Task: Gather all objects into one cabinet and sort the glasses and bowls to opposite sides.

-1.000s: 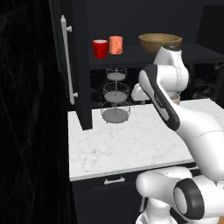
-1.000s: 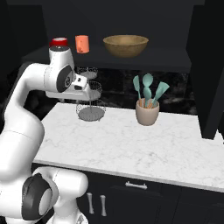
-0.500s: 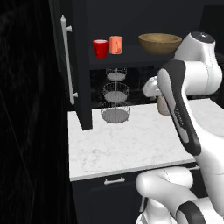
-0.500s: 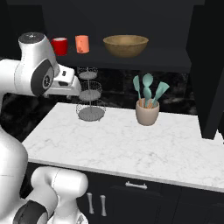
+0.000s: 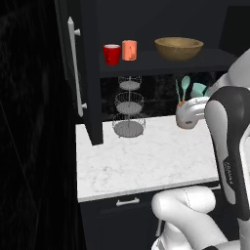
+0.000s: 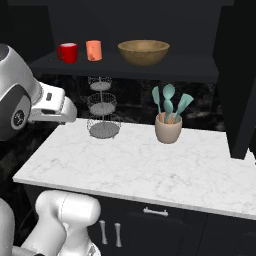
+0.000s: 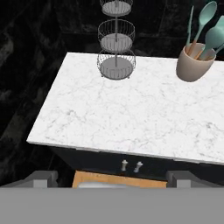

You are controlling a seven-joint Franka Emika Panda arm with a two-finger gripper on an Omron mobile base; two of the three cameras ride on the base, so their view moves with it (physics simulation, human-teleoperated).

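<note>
The black upper cabinet [image 5: 91, 73] stands open, its door with the pale bar handle swung left. On its dark shelf [image 6: 125, 70] a red glass [image 5: 111, 53] [image 6: 67, 52] and a salmon-orange glass [image 5: 129, 50] [image 6: 94, 50] stand side by side at the left. The wide brown wooden bowl [image 5: 178, 48] [image 6: 143, 51] sits apart at the right. My gripper [image 7: 111, 178] is open, its fingertips [image 7: 42, 177] far apart with nothing between them. It hangs in front of the counter's edge and looks down over the counter.
A white marble counter [image 6: 150, 165] [image 7: 131, 113] carries a three-tier wire rack [image 5: 128, 110] [image 6: 102, 107] [image 7: 116, 43] and a pot of teal utensils [image 6: 168, 125] [image 7: 194, 61]. Drawer cabinets [image 6: 155, 212] lie below. My arm covers most of the pot in the left base view.
My arm has swung away from the shelf, outward and lower, back over the counter's front. The glasses and the bowl on the shelf have not moved.
</note>
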